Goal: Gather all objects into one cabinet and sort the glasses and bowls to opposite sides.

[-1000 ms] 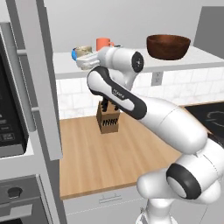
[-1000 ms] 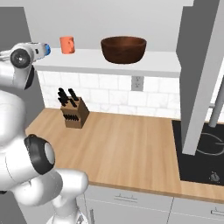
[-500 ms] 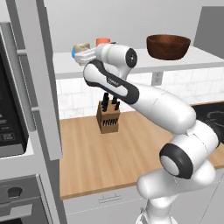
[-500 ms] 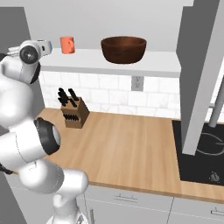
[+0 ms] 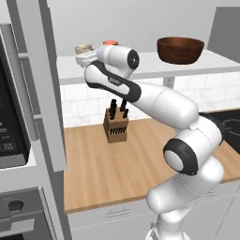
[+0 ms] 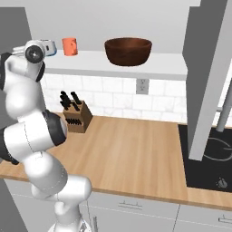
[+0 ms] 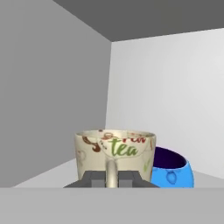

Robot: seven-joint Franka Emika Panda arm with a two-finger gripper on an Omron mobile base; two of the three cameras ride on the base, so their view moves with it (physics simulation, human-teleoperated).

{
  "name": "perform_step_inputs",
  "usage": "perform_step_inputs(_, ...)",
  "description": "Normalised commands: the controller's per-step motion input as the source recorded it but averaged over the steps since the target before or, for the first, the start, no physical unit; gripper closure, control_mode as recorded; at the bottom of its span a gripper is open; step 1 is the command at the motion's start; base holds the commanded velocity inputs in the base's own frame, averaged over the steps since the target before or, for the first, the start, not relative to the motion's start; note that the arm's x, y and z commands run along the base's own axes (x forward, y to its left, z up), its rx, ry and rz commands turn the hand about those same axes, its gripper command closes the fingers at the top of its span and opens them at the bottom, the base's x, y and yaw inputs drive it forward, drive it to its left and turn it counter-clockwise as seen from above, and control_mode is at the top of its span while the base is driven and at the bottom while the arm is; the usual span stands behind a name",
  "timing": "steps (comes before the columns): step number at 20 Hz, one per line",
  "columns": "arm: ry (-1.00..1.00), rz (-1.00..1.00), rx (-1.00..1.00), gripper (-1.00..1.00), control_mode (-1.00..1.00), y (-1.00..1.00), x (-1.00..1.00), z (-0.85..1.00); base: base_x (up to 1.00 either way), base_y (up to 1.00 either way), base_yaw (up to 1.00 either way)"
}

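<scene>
Since 1.0 s ago the arm has reached further in over the cabinet shelf point(image 5: 154, 70), carrying the hand towards the back wall. Jaws point(image 7: 112, 180) pinching the handle of the beige mug point(image 7: 115, 156), which stands upright straight ahead of them, near the cabinet's side wall. Judgement: mug is being taken to the glasses' side.

Blue bowl point(image 7: 171, 171) sits just beside the mug, on the jaws' right and a little behind; it crowds the set-down spot. Orange mug point(image 6: 70, 46) and brown bowl point(image 6: 128, 50) stand further right along the shelf. Knife block point(image 5: 116, 124) on the surface below, well apart.
</scene>
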Motion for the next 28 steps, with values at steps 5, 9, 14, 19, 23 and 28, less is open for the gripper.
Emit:
perform_step_inputs(5,0.0,0.0,0.0,1.0,-1.0,0.09,0.04,-0.17,0.0,0.0,0.0)
perform_step_inputs(9,0.0,0.0,0.0,-1.0,-1.0,0.03,0.0,-0.13,0.0,0.0,0.0)
perform_step_inputs(14,0.0,0.0,0.0,-1.0,-1.0,0.0,0.0,0.0,0.0,0.0,0.0)
perform_step_inputs(19,0.0,0.0,0.0,-1.0,-1.0,-0.02,-0.01,0.0,0.0,0.0,0.0)
perform_step_inputs(23,0.0,-0.09,0.0,-1.0,-1.0,-0.21,-0.14,0.0,0.0,0.0,0.0)
perform_step_inputs(28,0.0,-0.12,0.0,-1.0,-1.0,-0.18,-0.15,0.0,0.0,0.0,0.0)
